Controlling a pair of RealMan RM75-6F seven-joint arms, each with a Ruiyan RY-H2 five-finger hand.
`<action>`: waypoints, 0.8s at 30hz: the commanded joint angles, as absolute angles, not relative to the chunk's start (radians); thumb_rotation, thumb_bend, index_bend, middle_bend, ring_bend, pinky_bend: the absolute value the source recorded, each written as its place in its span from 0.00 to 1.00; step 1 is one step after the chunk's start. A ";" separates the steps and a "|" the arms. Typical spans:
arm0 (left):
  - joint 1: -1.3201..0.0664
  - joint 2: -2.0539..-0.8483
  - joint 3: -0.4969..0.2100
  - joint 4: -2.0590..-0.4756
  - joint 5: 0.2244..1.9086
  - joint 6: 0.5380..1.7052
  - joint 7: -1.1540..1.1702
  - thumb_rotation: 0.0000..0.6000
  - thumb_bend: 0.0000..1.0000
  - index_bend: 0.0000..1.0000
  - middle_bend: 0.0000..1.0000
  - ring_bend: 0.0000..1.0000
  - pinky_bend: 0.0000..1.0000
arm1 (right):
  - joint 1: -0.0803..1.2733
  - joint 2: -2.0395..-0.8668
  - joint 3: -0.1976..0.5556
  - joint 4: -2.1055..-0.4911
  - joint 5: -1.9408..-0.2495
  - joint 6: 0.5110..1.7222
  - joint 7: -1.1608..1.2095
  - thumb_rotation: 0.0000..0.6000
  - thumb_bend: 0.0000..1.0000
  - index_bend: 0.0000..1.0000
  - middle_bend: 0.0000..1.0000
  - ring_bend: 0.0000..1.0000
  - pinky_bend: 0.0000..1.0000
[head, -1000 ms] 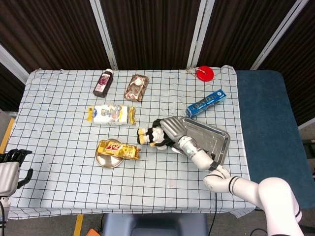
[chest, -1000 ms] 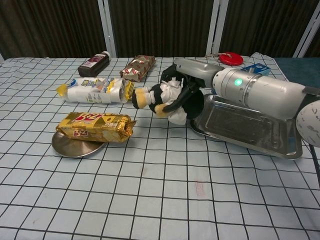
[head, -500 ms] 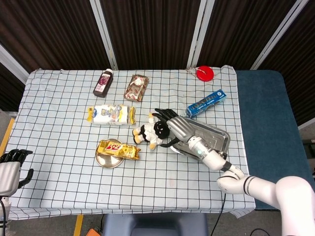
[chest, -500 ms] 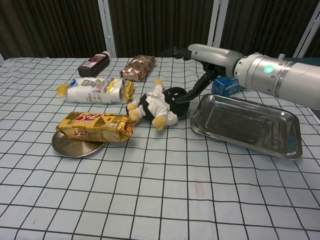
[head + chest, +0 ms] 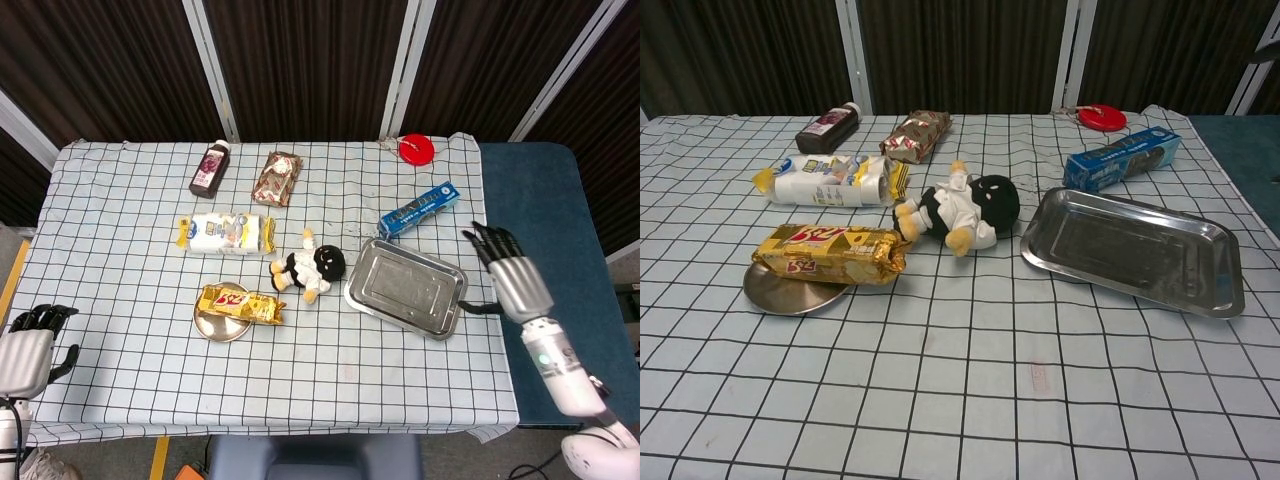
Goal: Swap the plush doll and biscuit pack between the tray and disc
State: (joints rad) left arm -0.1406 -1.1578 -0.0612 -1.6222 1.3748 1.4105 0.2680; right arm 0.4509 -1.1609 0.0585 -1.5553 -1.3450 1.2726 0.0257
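**Steel tray stands bare, doll waits on the cloth**

Steel is what we see first: the rectangular metal tray [image 5: 405, 290] sits with nothing in it, and the black-and-white plush doll with yellow feet [image 5: 309, 268] lies on its side on the checked tabletop [image 5: 120, 250], just beside the tray's left edge, between it and the disc. Over on the left, the gold foil biscuit pack [image 5: 238, 302] rests across the round silver disc [image 5: 218, 325], overhanging its rim.

We read this as the halfway gap in the swap: doll out of the tray, biscuits not yet lifted. The right robot hand [image 5: 512, 270] hovers off the tabletop's right edge, fingers spread, holding nothing. The left robot hand [image 5: 30, 345] hangs low at the near left corner, fingers loosely curled, nothing in it either; the chest view shows neither.

Our judgement for the next move: clear the disc first. A hand must grip the biscuit pack across its narrow sides and carry it over the doll to the tray, and only then does the doll go onto the disc.
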 commanded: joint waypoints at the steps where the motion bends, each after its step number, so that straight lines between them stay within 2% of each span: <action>1: -0.152 -1.163 -0.059 -1.625 1.374 1.391 0.274 1.00 0.41 0.24 0.24 0.17 0.23 | 0.370 -1.139 0.031 -1.550 -1.298 1.341 -0.024 1.00 0.11 0.00 0.00 0.00 0.05; 5: -0.180 -1.167 -0.067 -1.640 1.385 1.367 0.298 1.00 0.41 0.22 0.24 0.17 0.23 | 0.282 -1.156 0.055 -1.531 -1.252 1.447 0.000 1.00 0.08 0.00 0.00 0.00 0.03; 9: -0.222 -1.179 -0.078 -1.655 1.409 1.334 0.312 1.00 0.41 0.17 0.23 0.17 0.23 | 0.256 -1.160 0.087 -1.523 -1.255 1.484 0.035 1.00 0.07 0.00 0.00 0.00 0.01; 12: -0.265 -1.187 -0.085 -1.671 1.402 1.270 0.316 1.00 0.41 0.04 0.10 0.08 0.20 | 0.252 -1.153 0.089 -1.524 -1.288 1.485 0.047 1.00 0.06 0.00 0.00 0.00 0.00; 14: -0.294 -1.193 -0.092 -1.681 1.396 1.230 0.325 1.00 0.41 0.00 0.02 0.02 0.16 | 0.248 -1.148 0.081 -1.523 -1.312 1.483 0.047 1.00 0.06 0.00 0.00 0.00 0.00; 19: -0.381 -1.225 -0.116 -1.683 1.387 1.135 0.361 1.00 0.41 0.00 0.00 0.00 0.11 | 0.221 -1.130 0.077 -1.527 -1.350 1.498 0.082 1.00 0.06 0.00 0.00 0.00 0.00; 24: -0.455 -1.273 -0.144 -1.671 1.342 1.056 0.385 1.00 0.41 0.00 0.00 0.00 0.10 | 0.182 -1.123 0.097 -1.537 -1.379 1.578 0.094 1.00 0.06 0.00 0.00 0.00 0.00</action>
State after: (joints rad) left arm -0.4353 -1.2556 -0.1315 -1.6760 1.3577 1.0760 0.3735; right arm 0.2029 -1.1285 0.0870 -1.5312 -1.3614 1.5433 0.0878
